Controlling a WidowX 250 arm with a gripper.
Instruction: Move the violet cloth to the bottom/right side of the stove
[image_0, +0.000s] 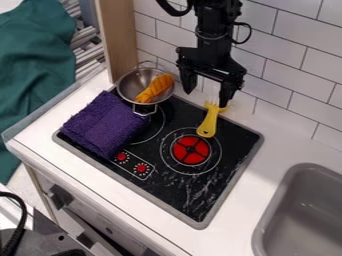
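Hanging released above the back of the stove, with the violet cloth lying toward the left

See the black gripper below the arm, upright near the tiled wall. Can tell from the spread fingers, clearly parted and gripping nothing, that it's open. Notice the finger at right close to the head of a yellow utensil; cannot tell from here whether touching.

Find the violet cloth folded into a thick, rough-textured pad, flat over the left part of the stove. Trace it past the stove's left edge onto the white counter, and over part of a ringed burner. Spot two red knobs just beside its lower right edge.

See a metal pot at the upper left corner of the stove, near the cloth's upper edge, with an orange item tilted inside. Follow the yellow utensil across the back rim of the stove, handle angled down toward the red burner.

Look right for a grey sink, set into the counter well apart from the cloth. Look upper left for a wooden post and green fabric beyond the counter.
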